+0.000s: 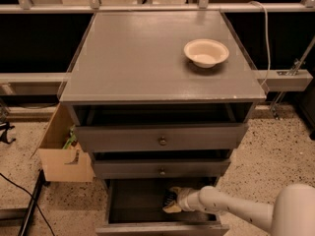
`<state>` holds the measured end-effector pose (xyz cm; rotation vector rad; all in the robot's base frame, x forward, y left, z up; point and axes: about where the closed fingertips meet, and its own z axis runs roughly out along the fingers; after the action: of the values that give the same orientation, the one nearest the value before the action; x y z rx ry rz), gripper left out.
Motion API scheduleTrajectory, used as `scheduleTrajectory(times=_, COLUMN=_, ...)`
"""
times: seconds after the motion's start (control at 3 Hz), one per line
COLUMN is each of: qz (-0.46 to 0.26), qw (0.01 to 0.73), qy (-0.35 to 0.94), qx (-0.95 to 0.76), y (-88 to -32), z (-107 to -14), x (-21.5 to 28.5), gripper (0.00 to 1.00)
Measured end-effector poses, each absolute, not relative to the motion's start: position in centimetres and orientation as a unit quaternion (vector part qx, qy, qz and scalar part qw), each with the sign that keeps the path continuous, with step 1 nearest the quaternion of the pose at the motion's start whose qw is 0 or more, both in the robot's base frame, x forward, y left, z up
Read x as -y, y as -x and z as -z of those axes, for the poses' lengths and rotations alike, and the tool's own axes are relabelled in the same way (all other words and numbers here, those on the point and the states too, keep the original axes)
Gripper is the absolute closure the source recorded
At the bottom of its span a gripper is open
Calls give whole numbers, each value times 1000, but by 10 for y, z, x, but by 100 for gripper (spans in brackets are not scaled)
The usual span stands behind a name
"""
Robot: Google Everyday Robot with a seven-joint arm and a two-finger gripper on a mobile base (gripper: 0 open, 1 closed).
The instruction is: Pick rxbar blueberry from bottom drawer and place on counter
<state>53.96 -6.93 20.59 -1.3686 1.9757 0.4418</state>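
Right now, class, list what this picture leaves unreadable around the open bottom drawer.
Camera view:
- rxbar blueberry: indistinct in shadow at the gripper, inside the bottom drawer.
- Its front: cut by the lower edge.
- Contents of the cardboard box: mostly hidden by its wall.

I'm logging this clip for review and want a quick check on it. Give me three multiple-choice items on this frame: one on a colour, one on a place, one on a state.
1. What colour is the bowl on the counter? A red; B cream; C green.
2. Where is the gripper? A on the counter; B over the bowl; C inside the bottom drawer.
3. The bottom drawer is: A pulled open; B shut; C lying on the floor.

Key: 1 B, the bowl is a pale cream against the grey top. 2 C, the gripper sits low over the drawer's dark floor. 3 A, the drawer's dark inside is exposed.
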Motion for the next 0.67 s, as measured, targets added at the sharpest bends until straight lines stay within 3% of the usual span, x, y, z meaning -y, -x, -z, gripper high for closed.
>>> scheduleTrajectory(times=0.67, qz=-172, qw=333, qy=569, qx=-732, y=-476, z=-281, x=113, gripper=100)
